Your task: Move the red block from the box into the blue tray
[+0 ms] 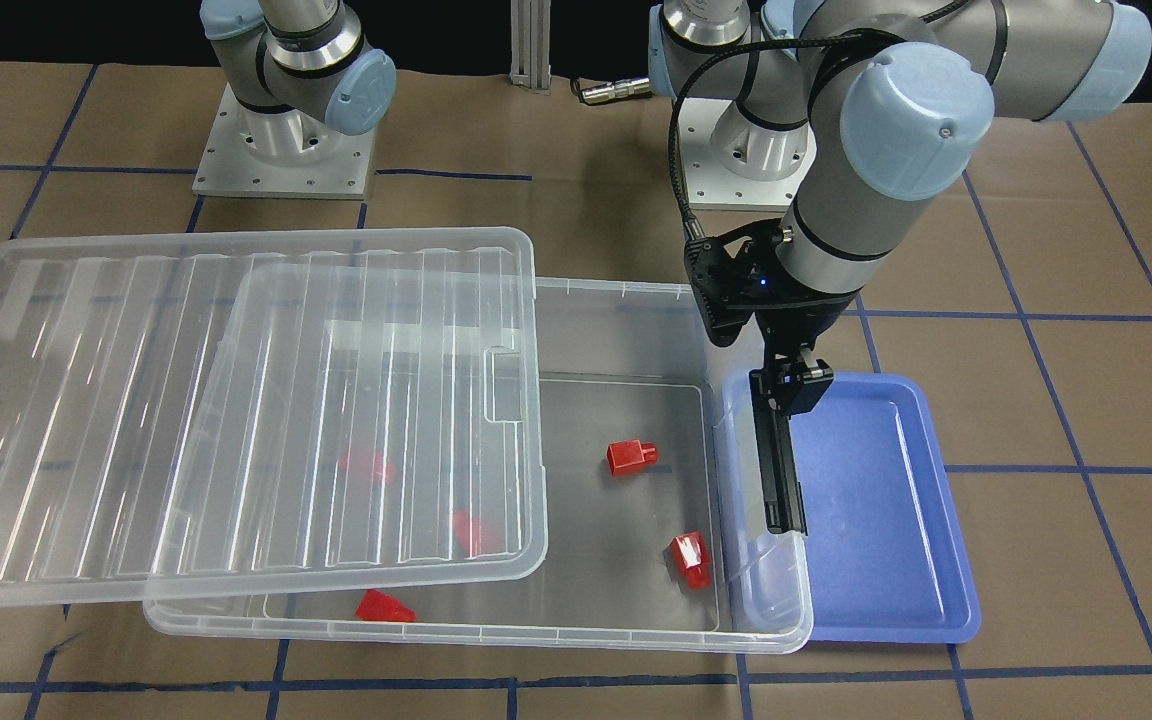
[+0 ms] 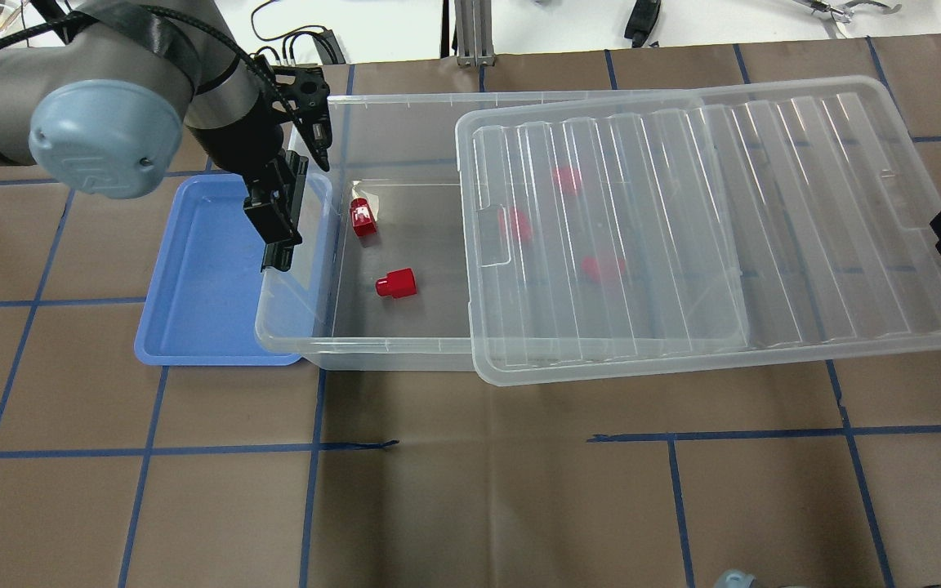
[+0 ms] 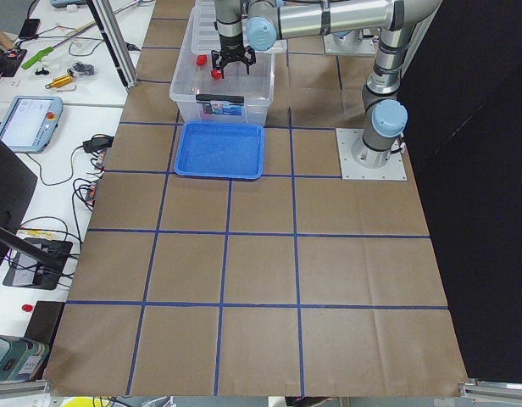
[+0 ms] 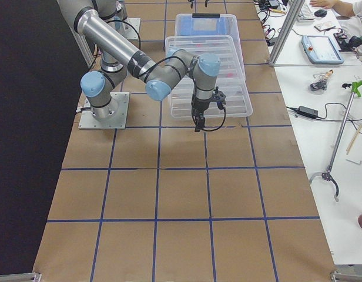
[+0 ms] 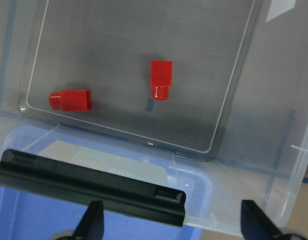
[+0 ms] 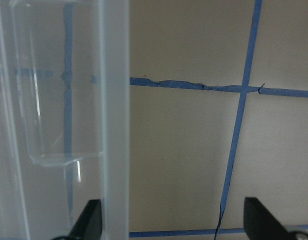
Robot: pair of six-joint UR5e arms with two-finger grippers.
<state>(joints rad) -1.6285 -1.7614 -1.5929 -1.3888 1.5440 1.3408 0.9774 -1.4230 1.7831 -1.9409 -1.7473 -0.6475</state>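
The left tool (image 5: pixel 174 224) is wide open and empty, over the box (image 2: pixel 389 355) end by the blue tray (image 2: pixel 193 269). The red block (image 2: pixel 396 283) lies inside the box, left of middle in the overhead view. The right tool (image 6: pixel 174 224) is wide open, empty.

Red block (image 1: pixel 631 456) lies on its side inside half-uncovered clear box (image 1: pixel 626 292). Blue tray (image 1: pixel 876 500) sits flat, just beside box's end.

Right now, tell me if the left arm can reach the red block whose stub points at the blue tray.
Probably yes. The red block lies in the box clear of the lid, and the left gripper hangs open at that uncovered end; nothing stands between.
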